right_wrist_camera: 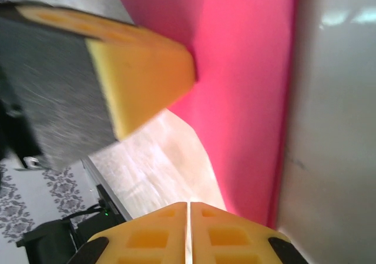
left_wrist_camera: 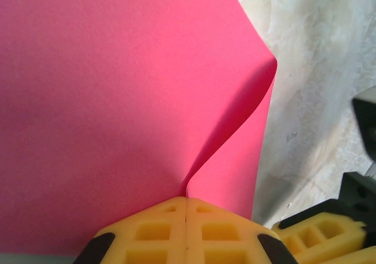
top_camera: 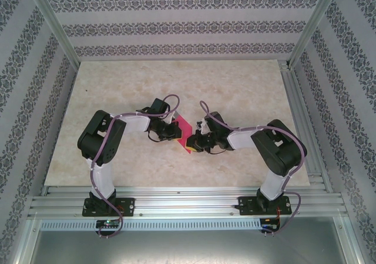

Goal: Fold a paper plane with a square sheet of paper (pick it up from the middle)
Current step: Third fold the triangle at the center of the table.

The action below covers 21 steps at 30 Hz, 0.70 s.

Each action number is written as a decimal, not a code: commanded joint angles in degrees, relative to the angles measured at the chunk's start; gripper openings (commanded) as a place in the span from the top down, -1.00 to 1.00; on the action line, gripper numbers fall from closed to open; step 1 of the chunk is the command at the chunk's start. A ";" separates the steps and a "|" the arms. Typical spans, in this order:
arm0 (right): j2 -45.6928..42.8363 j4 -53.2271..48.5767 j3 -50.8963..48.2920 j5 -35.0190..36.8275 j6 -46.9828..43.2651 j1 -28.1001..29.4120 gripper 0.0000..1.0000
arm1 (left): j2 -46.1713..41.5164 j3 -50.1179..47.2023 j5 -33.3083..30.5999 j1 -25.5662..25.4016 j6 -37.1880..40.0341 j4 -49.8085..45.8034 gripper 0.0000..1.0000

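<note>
The square sheet of paper (top_camera: 183,130) is held up off the table (top_camera: 176,82), between the two arms and nearer the near edge than the far one. The left pincer (left_wrist_camera: 186,210) is pinching it, and a fold rises from its closed tips while the sheet's free edge bows outward. The right pincer (right_wrist_camera: 188,216) is slightly open beside the sheet's edge; I cannot tell whether it touches the sheet. Bare table lies open toward the far edge and both side edges.

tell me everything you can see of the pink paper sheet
The square sheet of paper is thin, plain magenta-red, with no sharp crease. It is raised at a tilt over the marbled table, one edge curling into a soft fold. The left claw is shut on it at that fold. The right claw, slightly open, sits near its lower edge; contact is unclear.
</note>
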 commanded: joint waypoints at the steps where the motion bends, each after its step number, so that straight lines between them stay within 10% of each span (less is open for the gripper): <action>1: 2.39 -2.98 -0.68 2.44 -2.57 0.66 0.79 | -0.48 -0.17 -3.05 0.39 0.92 -4.01 0.98; 21: -1.49 -13.49 4.70 6.12 -6.11 2.97 0.75 | -0.43 -0.42 -2.61 0.41 0.61 -3.47 0.98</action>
